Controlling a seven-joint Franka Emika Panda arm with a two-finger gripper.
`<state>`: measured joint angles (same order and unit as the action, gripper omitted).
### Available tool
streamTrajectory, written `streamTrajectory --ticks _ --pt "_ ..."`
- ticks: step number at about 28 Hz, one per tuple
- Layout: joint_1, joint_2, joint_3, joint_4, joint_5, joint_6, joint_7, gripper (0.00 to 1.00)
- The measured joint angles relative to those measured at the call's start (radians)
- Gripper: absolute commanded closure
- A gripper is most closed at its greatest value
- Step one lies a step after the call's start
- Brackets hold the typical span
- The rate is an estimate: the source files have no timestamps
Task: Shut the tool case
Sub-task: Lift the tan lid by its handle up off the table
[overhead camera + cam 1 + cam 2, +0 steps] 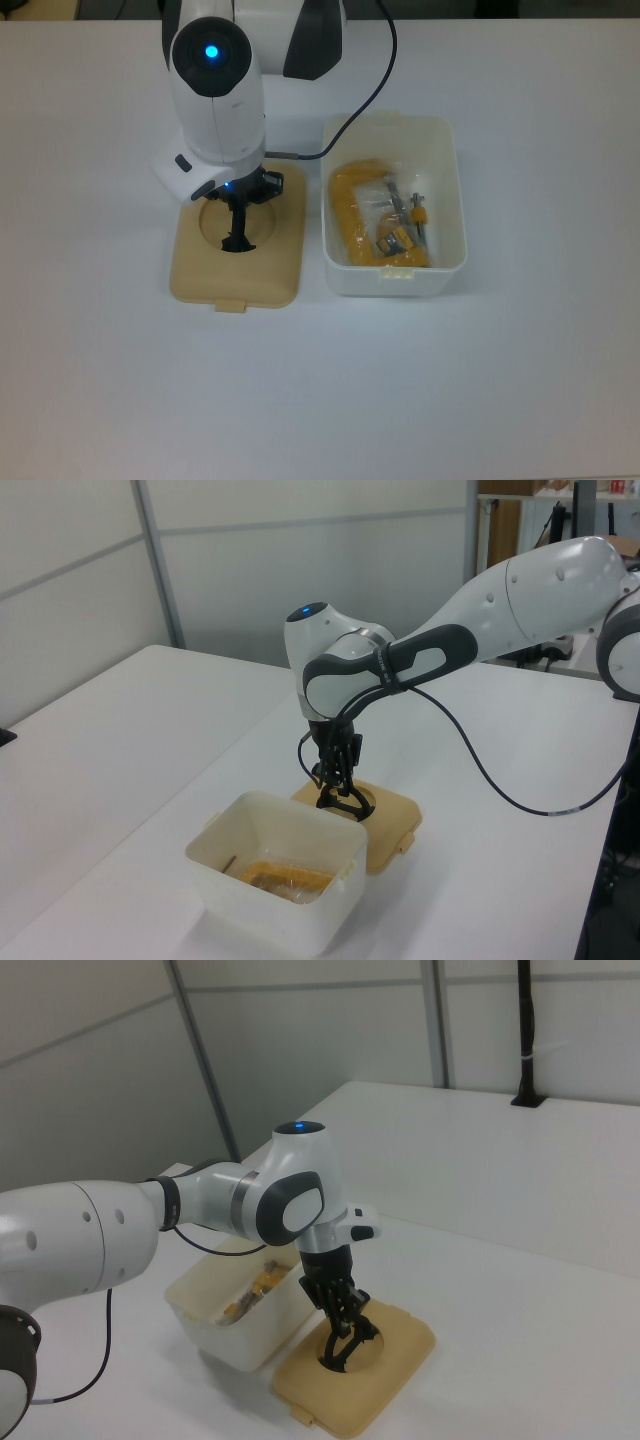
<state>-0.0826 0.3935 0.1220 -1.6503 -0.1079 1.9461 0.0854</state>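
We've got the white table (520,380) with the open translucent white plastic tub (443,200) on it, its flat tan lid (275,275) lying just beside. Right above the lid, the black two-finger gripper (239,208) is pinched onto the lid's upright black handle (238,238).

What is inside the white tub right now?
In the tub lie a yellow clamp, a clear plastic bag and a few small metal parts. Anything lying under the clamp is hidden.

Open white tub (395,205) – tan lid (237,245) flat beside it, handle (238,225) upright.
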Motion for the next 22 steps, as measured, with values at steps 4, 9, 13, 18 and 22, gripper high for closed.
streamTrajectory --ticks 4,9,13,18,22 --pt "-0.002 -0.001 -0.004 0.005 0.000 0.000 0.000 1.00" --pt "-0.007 -0.013 -0.013 0.026 -0.001 0.000 0.000 1.00" --pt "-0.019 -0.046 -0.019 0.051 -0.001 -0.015 0.000 1.00" --pt "-0.051 -0.111 -0.020 0.116 0.000 -0.105 -0.002 1.00" --pt "-0.074 -0.173 -0.021 0.186 0.012 -0.216 -0.019 1.00"
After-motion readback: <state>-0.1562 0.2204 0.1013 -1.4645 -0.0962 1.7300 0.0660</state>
